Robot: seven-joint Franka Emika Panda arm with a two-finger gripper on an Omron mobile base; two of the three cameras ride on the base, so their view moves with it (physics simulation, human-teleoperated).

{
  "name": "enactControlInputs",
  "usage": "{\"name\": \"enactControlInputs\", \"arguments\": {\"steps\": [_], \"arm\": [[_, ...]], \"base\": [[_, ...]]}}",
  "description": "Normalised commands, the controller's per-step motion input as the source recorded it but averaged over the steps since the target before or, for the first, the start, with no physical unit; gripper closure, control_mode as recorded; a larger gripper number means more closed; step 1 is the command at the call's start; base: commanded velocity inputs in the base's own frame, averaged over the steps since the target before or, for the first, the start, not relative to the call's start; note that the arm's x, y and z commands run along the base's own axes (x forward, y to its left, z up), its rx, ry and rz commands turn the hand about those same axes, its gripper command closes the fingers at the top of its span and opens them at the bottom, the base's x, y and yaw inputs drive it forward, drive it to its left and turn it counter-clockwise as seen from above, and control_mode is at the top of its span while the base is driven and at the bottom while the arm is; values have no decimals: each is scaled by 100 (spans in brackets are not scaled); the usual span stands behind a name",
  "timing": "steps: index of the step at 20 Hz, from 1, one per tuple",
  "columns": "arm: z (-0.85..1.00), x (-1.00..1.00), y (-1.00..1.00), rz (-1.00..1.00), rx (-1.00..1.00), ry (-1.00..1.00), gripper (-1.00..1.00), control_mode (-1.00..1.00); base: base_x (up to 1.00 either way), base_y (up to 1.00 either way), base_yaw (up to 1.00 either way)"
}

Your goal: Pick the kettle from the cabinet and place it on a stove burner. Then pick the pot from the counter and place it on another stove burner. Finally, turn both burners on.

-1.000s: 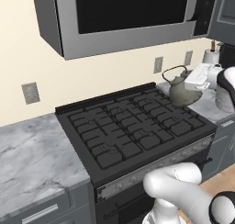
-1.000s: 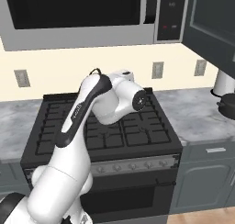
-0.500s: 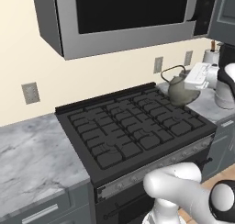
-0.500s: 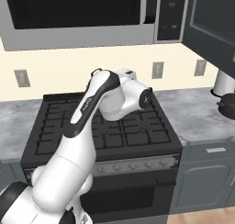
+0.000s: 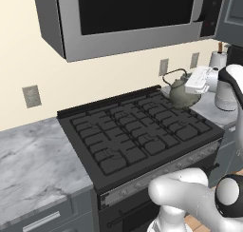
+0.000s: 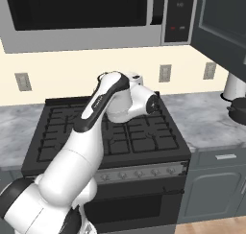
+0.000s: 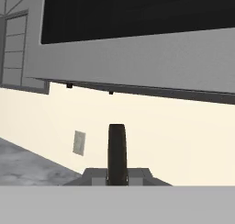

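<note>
The tool (image 5: 190, 81) is clamped on the thin arched handle of the kettle (image 5: 182, 94), its white hand reaching in from the right in the left base view. In the hand view the handle shows as a dark upright band at the bottom, pinched where the fingertips meet. The grey-olive kettle hangs at the back right corner of the stove burners (image 5: 142, 133); whether its base touches the grate cannot be told. Above the black cooktop hangs the silver-framed microwave (image 5: 128, 22). In the right base view the dark pot (image 6: 239, 111) sits on the marble worktop (image 6: 206, 113) well to the right of the stove, just beside a white appliance (image 6: 235, 87), beneath the dark cabinet (image 6: 223, 22).
</note>
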Motion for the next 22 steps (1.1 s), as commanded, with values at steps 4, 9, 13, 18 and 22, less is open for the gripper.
{"name": "enactControlInputs", "arguments": {"steps": [4, 9, 13, 18, 22], "arm": [[-17, 25, 0, 3, 3, -13, 100, -100], [-13, 25, 0, 4, 3, -11, 100, -100], [0, 24, 0, 4, 0, -4, 100, -100], [0, 25, 0, 4, 0, -2, 100, -100], [0, 25, -1, 3, -1, 0, 100, -100]], "base": [[0, 0, 0], [0, 0, 0], [0, 0, 0], [0, 0, 0], [0, 0, 0]]}}
